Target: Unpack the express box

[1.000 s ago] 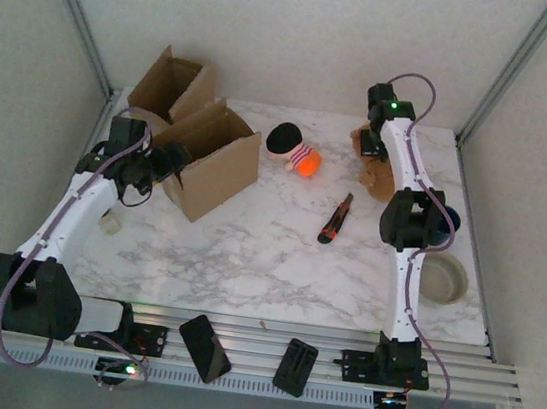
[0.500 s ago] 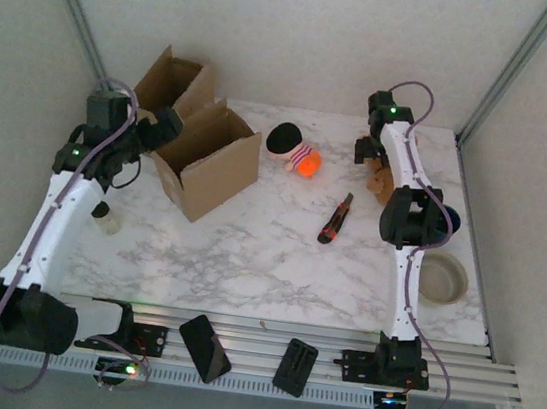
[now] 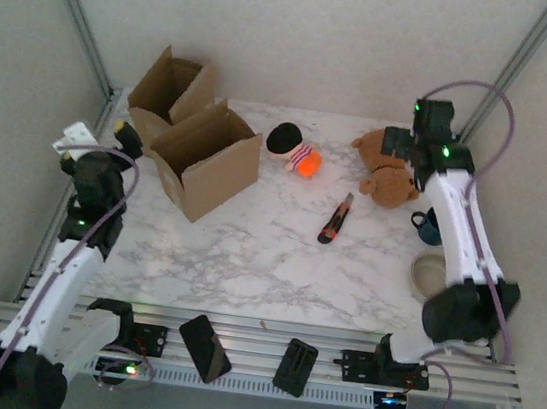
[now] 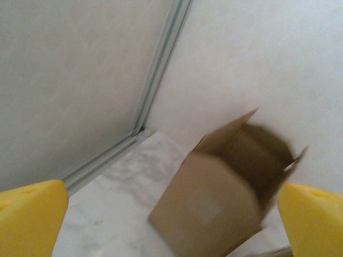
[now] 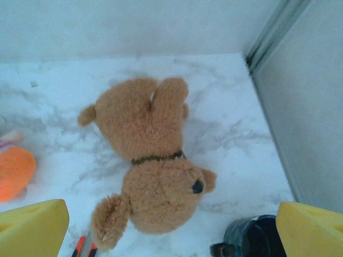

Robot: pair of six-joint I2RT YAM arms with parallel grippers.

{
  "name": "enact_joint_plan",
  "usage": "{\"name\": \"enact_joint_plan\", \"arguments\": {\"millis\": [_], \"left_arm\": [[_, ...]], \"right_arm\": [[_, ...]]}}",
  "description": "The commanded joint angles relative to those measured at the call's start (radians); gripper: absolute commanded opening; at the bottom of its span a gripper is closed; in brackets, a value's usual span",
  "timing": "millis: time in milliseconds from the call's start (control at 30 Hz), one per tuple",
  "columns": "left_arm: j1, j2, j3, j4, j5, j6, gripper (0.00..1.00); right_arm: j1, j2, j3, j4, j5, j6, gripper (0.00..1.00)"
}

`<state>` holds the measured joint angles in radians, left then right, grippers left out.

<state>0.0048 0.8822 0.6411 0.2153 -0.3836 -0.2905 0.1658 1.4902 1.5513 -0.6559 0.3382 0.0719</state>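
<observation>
Near rt wall (image 5: 316, 107), teddy (image 5: 153, 160) beside mug (image 5: 252, 238)

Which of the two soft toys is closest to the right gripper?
The brown teddy bear, lying directly in front of the open right gripper; the orange and black plush toy lies farther off to the left.

The cardboard box (image 4: 220, 198) is blurred, and the dark mug (image 5: 252, 238) is cut by the bottom edge.

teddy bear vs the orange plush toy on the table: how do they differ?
The teddy bear is plain brown; the plush toy is black, striped and orange. The teddy bear is bigger than the plush toy. The teddy bear lies nearer the right wall, the plush toy mid-table. Both lie loose on the table.
</observation>
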Motion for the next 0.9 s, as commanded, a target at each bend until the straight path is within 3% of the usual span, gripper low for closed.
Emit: {"name": "enact_joint_plan", "arguments": {"millis": [0,133,267,433,533,633,667,733,833,867], "left_arm": [[0.011,0.022,-0.150,0.323,-0.078,0.044,1.00],[0.014,0.087,-0.331,0.585,-0.080,0.115,0.99],[0.015,0.212,-0.436,0.815,-0.034,0.155,1.00],[0.015,0.437,-0.480,0.982,0.046,0.157,0.99],[0.012,0.480,-0.500,1.079,0.102,0.182,1.00],[0.017,0.620,-0.523,1.253,0.153,0.196,1.00],[0.016,0.676,-0.523,1.323,0.182,0.214,1.00],[0.017,0.637,-0.484,1.181,0.224,0.221,1.00],[0.022,0.656,-0.432,1.111,0.234,0.221,1.00],[0.029,0.660,-0.437,1.130,0.247,0.218,1.00]], "right_arm": [[-0.005,-0.141,-0.290,0.265,0.056,0.042,0.99],[-0.005,-0.403,-0.718,0.593,0.094,0.057,0.99],[-0.005,-0.523,-1.076,0.963,0.079,0.034,0.99],[-0.006,-0.380,-1.226,1.198,0.075,0.042,0.99],[-0.007,-0.259,-1.336,1.523,0.094,0.018,0.99],[-0.044,-0.105,-1.394,1.804,0.061,0.001,0.99],[-0.063,-0.069,-1.385,1.819,0.034,0.016,0.99],[-0.088,-0.029,-1.346,1.783,-0.064,0.012,0.99],[-0.104,0.074,-1.258,1.734,-0.150,-0.010,0.99],[-0.105,0.059,-1.202,1.610,-0.211,-0.024,0.99]]}}
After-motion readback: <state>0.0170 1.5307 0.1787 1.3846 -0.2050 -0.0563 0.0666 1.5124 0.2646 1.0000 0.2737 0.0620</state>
